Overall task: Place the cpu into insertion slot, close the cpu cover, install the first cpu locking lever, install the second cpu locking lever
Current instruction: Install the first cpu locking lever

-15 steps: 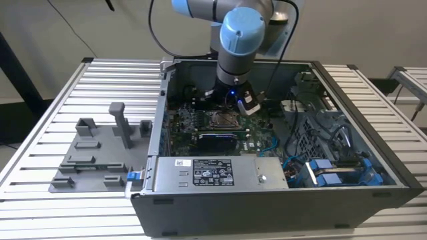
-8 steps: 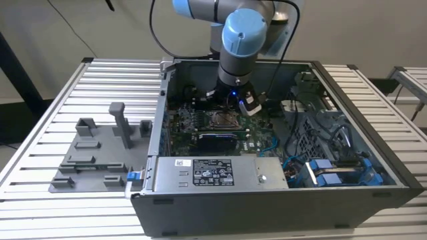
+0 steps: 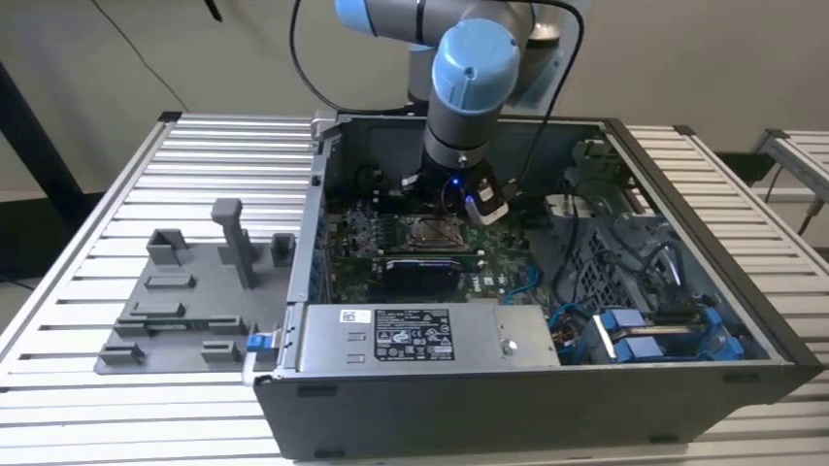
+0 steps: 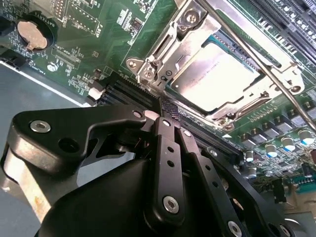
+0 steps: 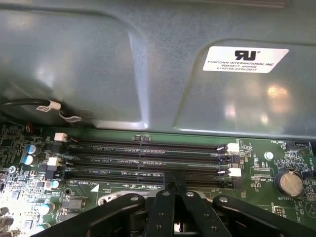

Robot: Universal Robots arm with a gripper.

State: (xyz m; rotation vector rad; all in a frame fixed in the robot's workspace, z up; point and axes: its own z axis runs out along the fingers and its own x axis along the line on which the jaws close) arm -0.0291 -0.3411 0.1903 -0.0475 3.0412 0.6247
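Note:
The cpu lies flat in the insertion slot, its silver top showing through the square window of the cpu cover. The cover is down over it. A thin metal lever rod runs slanting along one side of the socket; whether it is latched I cannot tell. In both wrist views my black gripper is shut with nothing in it. It hovers just beside the socket, over the memory slots. In the exterior view the gripper hangs at the socket's far edge, inside the open computer case.
The grey case wall rises close behind the memory slots. A coin battery sits on the green board. A power supply box fills the case's near side, with blue cables towards the exterior view's right. A grey fixture lies outside the case.

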